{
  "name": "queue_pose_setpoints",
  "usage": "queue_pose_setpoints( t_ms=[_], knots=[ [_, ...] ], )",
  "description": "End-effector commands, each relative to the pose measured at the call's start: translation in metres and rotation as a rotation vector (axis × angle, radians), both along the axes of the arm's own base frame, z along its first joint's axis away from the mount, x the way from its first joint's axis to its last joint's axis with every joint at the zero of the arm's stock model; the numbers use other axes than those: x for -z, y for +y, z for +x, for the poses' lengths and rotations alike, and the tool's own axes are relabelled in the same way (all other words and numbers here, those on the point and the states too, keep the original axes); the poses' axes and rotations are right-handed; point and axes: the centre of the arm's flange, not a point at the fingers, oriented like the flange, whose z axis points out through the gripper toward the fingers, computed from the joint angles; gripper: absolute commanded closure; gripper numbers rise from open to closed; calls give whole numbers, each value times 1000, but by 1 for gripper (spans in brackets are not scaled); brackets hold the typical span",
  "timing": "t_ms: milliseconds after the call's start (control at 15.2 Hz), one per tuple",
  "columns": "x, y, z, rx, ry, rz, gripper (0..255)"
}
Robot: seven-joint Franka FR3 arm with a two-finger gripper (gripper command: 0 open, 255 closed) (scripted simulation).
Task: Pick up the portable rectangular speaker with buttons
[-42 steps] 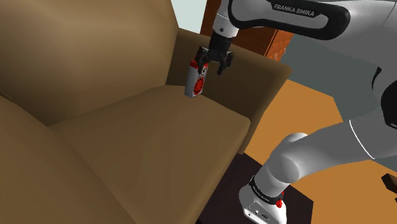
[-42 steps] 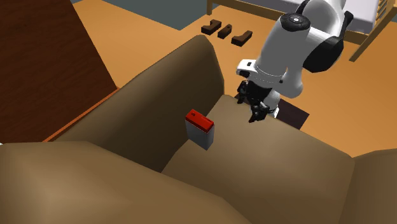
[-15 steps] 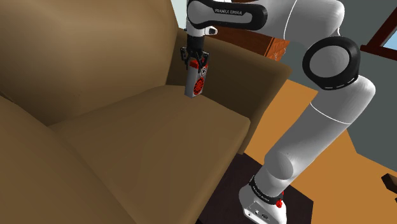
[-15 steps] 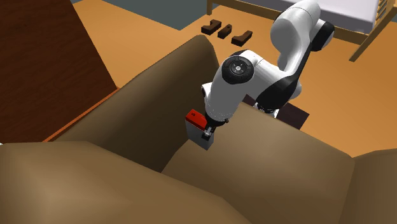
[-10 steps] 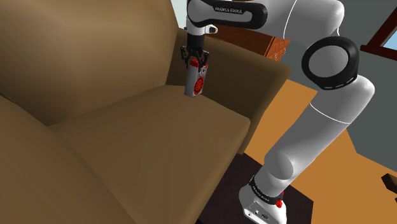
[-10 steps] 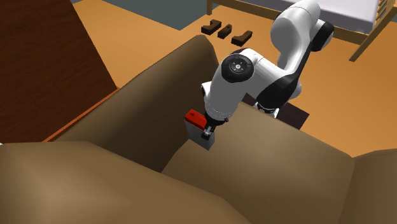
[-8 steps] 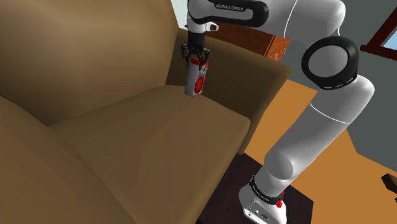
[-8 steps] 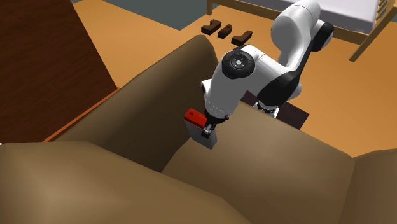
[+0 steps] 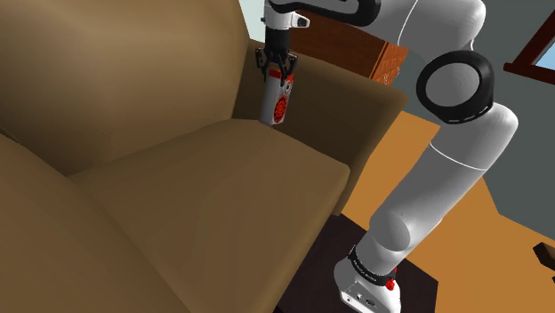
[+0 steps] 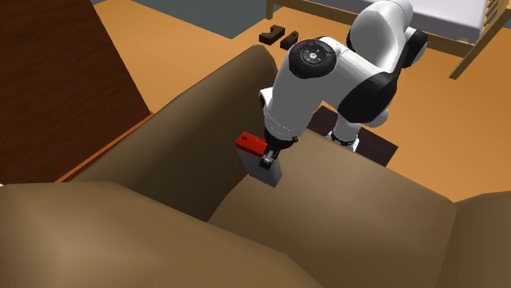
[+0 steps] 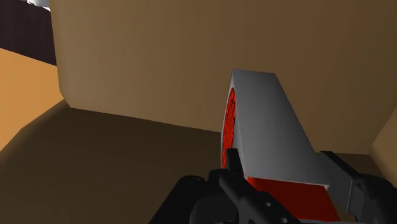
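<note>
Plainly, fingers (image 11: 233,167) clasp grey speaker (image 11: 270,127) at red top (image 10: 250,143); shoulder view shows grille (image 9: 281,107), second exterior view grey back.

Opposing high views, shared sofa (image 9: 222,169)

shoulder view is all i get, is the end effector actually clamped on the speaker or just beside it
Observer: Clamped. In the wrist view the end effector has its black fingers pressed on opposite sides of the grey rectangular speaker with a red round grille.
Operator: which end is it holding
Observer: The end with the red cap, seen in the second exterior view; the grey body points down into the corner of the brown sofa.
</note>
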Motion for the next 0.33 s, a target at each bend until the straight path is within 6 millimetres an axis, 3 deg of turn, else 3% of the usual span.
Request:
queue_pose_setpoints(
  t_ms=[0, 264],
  knots=[
    [-11, 0, 0, 0, -1, 0, 255],
    [-22, 0, 0, 0, -1, 0, 255]
  ],
)
